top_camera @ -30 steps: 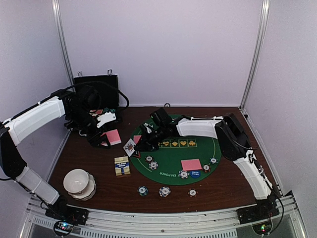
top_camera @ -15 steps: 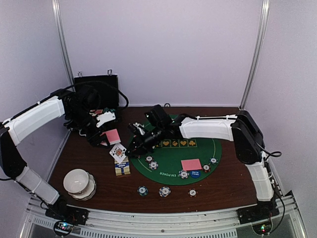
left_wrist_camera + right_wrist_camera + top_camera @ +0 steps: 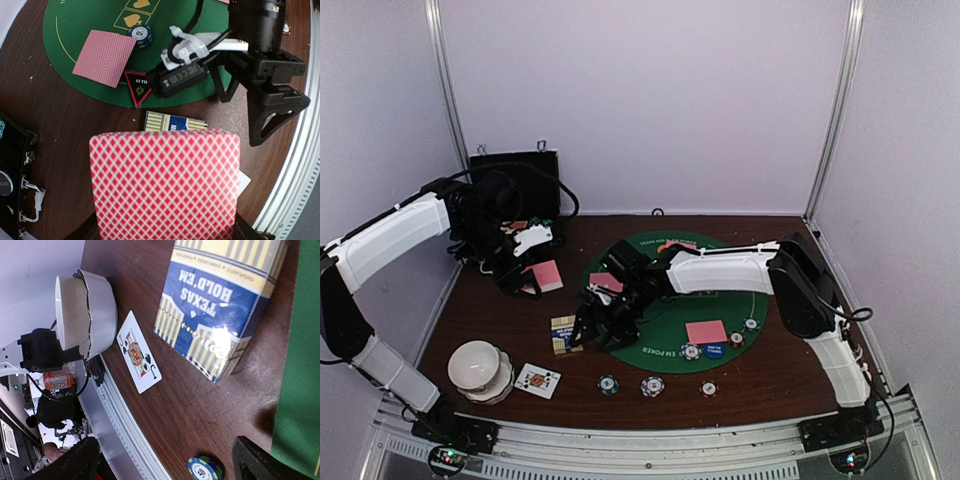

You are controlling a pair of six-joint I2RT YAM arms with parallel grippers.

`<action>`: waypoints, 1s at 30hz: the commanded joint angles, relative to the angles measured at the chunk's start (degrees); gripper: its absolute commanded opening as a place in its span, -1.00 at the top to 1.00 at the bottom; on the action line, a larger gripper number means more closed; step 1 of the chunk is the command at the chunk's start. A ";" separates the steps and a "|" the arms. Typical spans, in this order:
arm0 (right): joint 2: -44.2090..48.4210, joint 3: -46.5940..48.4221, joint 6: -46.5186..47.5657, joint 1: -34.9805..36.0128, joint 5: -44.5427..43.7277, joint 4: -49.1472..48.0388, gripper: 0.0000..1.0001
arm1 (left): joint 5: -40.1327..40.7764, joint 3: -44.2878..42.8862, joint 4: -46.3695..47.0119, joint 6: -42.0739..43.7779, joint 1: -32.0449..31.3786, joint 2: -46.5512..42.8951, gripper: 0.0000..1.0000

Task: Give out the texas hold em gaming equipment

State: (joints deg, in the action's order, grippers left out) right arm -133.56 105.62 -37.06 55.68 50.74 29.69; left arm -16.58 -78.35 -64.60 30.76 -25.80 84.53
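One second on: dropped jack card [image 3: 537,379] face-up onto desk [image 3: 770,385] from released right end effector [image 3: 592,328]; grasping pink-backed cards [image 3: 165,185] with left end effector [image 3: 528,282].

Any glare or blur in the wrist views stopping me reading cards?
Right wrist: sharp; the jack card reads clearly, a glare patch washes part of the card box. Left wrist: the near pink-backed card fills the lower frame, blocking the table.

Bare brown wooden table [image 3: 770,375] on the near right gives room to pass. On the left it is tight: the blue and yellow card box [image 3: 566,334] sits just beside the right arm's black gripper [image 3: 595,335], and the white domed bowl stack [image 3: 480,368] fills the corner.
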 commanded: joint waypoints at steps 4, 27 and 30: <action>10.29 -3.02 1.75 -1.71 -6.27 1.19 -0.99 | -1.24 -1.78 0.70 0.76 0.40 -1.19 1.00; 25.52 -25.22 -18.58 -1.43 -14.90 -33.63 -0.99 | -2.68 -2.09 0.66 1.14 0.40 -0.50 1.00; 26.25 -22.83 -15.51 -1.97 -15.88 -30.83 -0.97 | -3.00 -1.86 0.66 1.05 0.40 -0.56 1.00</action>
State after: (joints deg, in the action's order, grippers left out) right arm -109.86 77.19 -56.10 54.19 33.76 0.10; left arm -17.45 -78.46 -64.66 31.14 -25.80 84.53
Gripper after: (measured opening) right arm 0.995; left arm 0.666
